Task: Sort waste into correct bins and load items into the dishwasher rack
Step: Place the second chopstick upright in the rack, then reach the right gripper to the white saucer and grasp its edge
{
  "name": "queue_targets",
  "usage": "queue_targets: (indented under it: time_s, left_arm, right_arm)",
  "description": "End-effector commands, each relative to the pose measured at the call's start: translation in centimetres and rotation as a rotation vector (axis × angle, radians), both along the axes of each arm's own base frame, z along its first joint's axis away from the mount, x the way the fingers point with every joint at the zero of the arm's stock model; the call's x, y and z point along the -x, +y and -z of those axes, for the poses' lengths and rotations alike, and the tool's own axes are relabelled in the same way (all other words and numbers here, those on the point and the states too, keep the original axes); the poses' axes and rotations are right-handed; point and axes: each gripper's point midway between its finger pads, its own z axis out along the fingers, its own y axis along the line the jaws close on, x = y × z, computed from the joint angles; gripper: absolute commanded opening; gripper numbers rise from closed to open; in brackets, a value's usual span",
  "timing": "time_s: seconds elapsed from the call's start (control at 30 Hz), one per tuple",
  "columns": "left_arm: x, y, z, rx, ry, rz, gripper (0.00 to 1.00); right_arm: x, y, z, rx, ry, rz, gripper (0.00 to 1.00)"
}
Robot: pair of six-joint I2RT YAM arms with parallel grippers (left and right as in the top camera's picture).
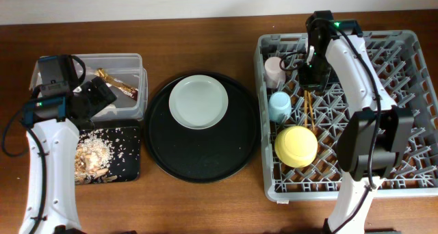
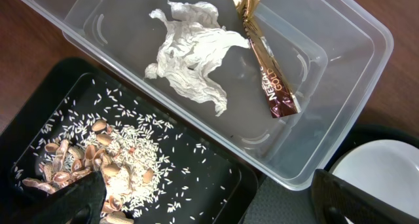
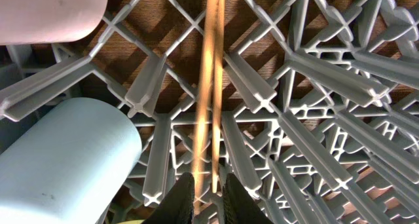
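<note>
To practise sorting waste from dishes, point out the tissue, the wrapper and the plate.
tissue (image 2: 193, 57), left wrist view, middle of the crumpled sheet
wrapper (image 2: 268, 73), left wrist view, its printed middle
plate (image 1: 198, 102), overhead view, centre of its face

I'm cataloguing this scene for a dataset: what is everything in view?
rack: 1, grey, table's right side
pink cup: 1, pink, in rack, far left
blue cup: 1, pale blue, in rack beside pink cup
bowl: 1, yellow, in rack beside blue cup
chopsticks: 2, wooden, in rack right of cups
round tray: 1, black, table centre
plate: 1, grey-white, on round tray
box: 1, clear, far left
tissue: 1, white, in box
wrapper: 1, gold-brown, in box
flat tray: 1, black, beside box
scraps: scattered, beige-brown, in flat tray
table: 1, brown
left gripper: black, open, above box and flat tray
right gripper: black, closely flanking chopsticks, grip unclear
</note>
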Motion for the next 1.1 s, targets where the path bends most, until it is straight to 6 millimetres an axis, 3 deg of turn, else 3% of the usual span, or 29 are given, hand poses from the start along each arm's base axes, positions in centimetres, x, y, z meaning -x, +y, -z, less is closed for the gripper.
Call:
queue_targets:
  time_s: [0.0, 0.17, 0.27, 0.33, 0.43, 0.47, 0.5, 0.53, 0.6, 0.77, 0.83, 0.9, 0.97, 1.03, 1.07]
  left_arm:
    - [-0.1, 0.1, -1.1, -0.013, -0.026, 0.008, 0.99]
    - [-0.1, 0.1, -1.1, -0.012, -0.026, 0.008, 0.99]
    - [-0.1, 0.1, -1.1, -0.012, -0.026, 0.008, 0.99]
    - [-0.1, 0.1, -1.1, -0.013, -0.026, 0.008, 0.99]
    - [-0.1, 0.1, -1.1, -0.013, -0.026, 0.008, 0.99]
    - [-0.1, 0.1, -1.1, -0.013, -0.026, 0.008, 0.99]
    - [-0.1, 0.1, -1.1, -0.012, -0.026, 0.008, 0.99]
    - [-0.1, 0.1, -1.1, -0.012, -0.026, 0.008, 0.99]
    - [-0.1, 0.1, -1.1, -0.013, -0.026, 0.008, 0.99]
    - [-0.1, 0.1, -1.1, -0.013, -0.026, 0.008, 0.99]
    - [-0.1, 0.1, -1.1, -0.013, -0.026, 0.008, 0.99]
    - [-0.1, 0.1, -1.1, -0.012, -0.026, 0.008, 0.99]
    - [-0.1, 0.1, -1.1, -0.013, -0.026, 0.008, 0.99]
    - [-0.1, 0.1, -1.1, -0.013, -0.026, 0.008, 0.99]
    - [-0.1, 0.1, -1.1, -0.012, -0.026, 0.008, 0.99]
  right_arm:
    - [0.1, 0.3, -1.0, -0.019, -0.023, 0.001, 0.17]
    - [0.6, 2.1, -1.4, -0.119, -0.014, -0.029, 0.18]
    - [0.7, 3.7, -4.8, -0.157, -0.079, -0.058, 0.19]
    - [1.3, 8.4, -8.4, -0.291, -0.167, -0.144, 0.22]
    - [2.0, 13.6, -9.7, -0.329, -0.210, -0.271, 0.24]
    - [2.4, 15.5, -9.7, -0.336, -0.213, -0.315, 0.24]
    - [3.0, 19.1, -9.3, -0.349, -0.219, -0.402, 0.24]
    - [3.3, 20.7, -9.2, -0.356, -0.225, -0.439, 0.24]
    - [4.5, 25.8, -8.5, -0.380, -0.239, -0.554, 0.24]
    - [7.5, 34.4, -6.3, -0.422, -0.253, -0.742, 0.25]
    - [8.5, 37.7, -4.7, -0.439, -0.261, -0.806, 0.31]
    - [7.8, 38.7, -3.0, -0.391, -0.287, -0.818, 0.31]
    - [6.4, 37.7, -2.2, -0.296, -0.325, -0.794, 0.31]
    - [3.6, 35.0, -2.1, -0.170, -0.382, -0.677, 0.31]
    - [2.1, 33.1, -2.2, -0.135, -0.399, -0.599, 0.39]
